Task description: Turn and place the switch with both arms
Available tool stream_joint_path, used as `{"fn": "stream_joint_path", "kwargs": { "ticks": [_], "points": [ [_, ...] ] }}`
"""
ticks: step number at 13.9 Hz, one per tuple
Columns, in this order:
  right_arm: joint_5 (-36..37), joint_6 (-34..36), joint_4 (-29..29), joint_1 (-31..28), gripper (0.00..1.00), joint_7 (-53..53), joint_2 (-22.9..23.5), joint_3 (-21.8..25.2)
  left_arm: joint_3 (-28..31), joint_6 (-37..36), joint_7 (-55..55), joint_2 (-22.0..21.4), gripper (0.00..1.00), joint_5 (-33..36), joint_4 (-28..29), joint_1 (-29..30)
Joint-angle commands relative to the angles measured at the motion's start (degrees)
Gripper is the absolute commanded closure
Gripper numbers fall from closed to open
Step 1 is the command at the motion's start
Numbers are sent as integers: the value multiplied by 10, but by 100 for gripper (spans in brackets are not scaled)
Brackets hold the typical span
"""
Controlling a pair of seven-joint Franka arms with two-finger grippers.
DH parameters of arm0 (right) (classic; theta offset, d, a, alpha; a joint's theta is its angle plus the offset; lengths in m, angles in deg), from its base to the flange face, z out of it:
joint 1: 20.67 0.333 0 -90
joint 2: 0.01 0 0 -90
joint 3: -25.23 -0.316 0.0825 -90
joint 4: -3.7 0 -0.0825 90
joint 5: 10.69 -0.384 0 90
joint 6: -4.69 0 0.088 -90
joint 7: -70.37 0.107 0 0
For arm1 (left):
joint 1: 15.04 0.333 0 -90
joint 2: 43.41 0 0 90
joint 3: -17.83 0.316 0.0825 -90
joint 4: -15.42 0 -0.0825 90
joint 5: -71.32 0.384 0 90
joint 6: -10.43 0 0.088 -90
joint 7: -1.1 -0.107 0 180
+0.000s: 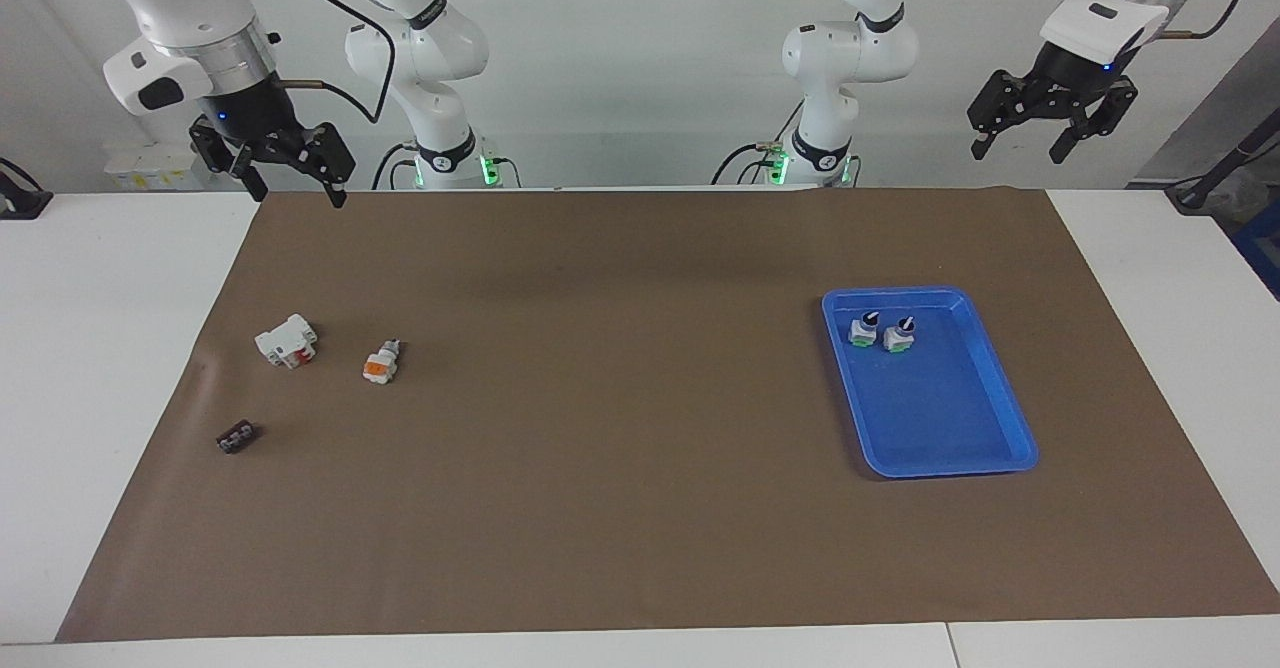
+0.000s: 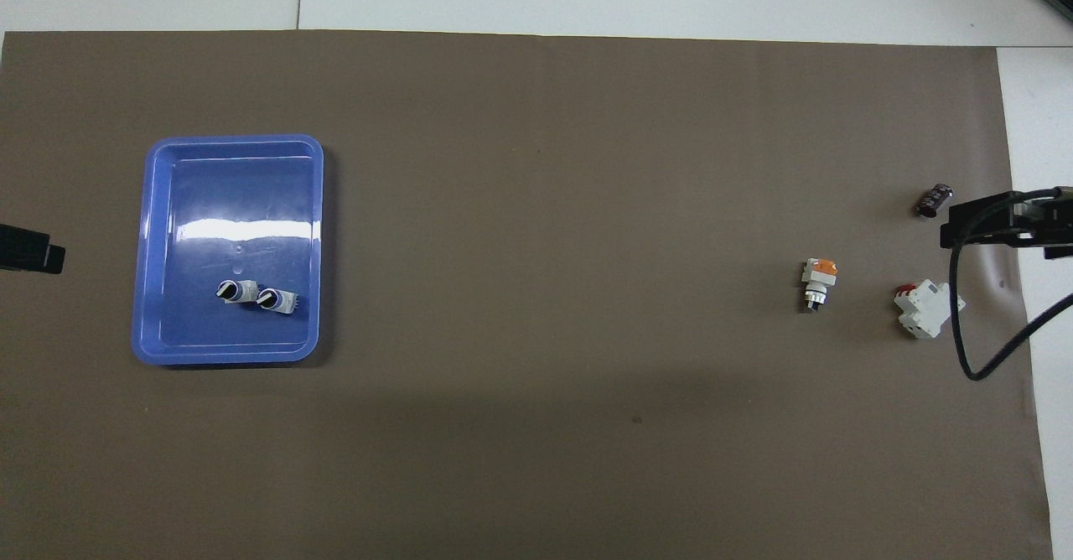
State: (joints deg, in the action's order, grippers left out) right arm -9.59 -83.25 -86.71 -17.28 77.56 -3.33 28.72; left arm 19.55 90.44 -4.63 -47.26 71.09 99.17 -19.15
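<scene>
A white-grey switch [image 1: 381, 361] with an orange patch facing up lies on its side on the brown mat [image 1: 620, 508], toward the right arm's end; it also shows in the overhead view [image 2: 819, 279]. My right gripper [image 1: 298, 193] hangs open and empty, high over the mat's edge at that end, apart from the switch; it shows in the overhead view [image 2: 997, 220]. My left gripper [image 1: 1017, 153] hangs open and empty, high over the left arm's end of the table; only its tip shows in the overhead view [image 2: 33, 251].
A blue tray [image 1: 960, 458] toward the left arm's end holds two upright switches [image 1: 881, 332] with black knobs. A larger white block with a red part [image 1: 287, 340] lies beside the lone switch. A small black cylinder [image 1: 237, 437] lies farther from the robots.
</scene>
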Motion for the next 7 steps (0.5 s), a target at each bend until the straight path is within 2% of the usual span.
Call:
{"fn": "stream_joint_path", "kwargs": {
  "ticks": [1,4,7],
  "points": [
    [1,-5,-5,-2,0,-3,-3,-2,0,7,-5,-15,0,-6,19,2],
    [1,-8,-12,-2,0,8,-4,-2,0,7,-4,-15,0,-6,19,2],
    [1,-49,-54,-3,0,15,-17,-2,0,7,-4,-15,0,-6,19,2]
  ]
}}
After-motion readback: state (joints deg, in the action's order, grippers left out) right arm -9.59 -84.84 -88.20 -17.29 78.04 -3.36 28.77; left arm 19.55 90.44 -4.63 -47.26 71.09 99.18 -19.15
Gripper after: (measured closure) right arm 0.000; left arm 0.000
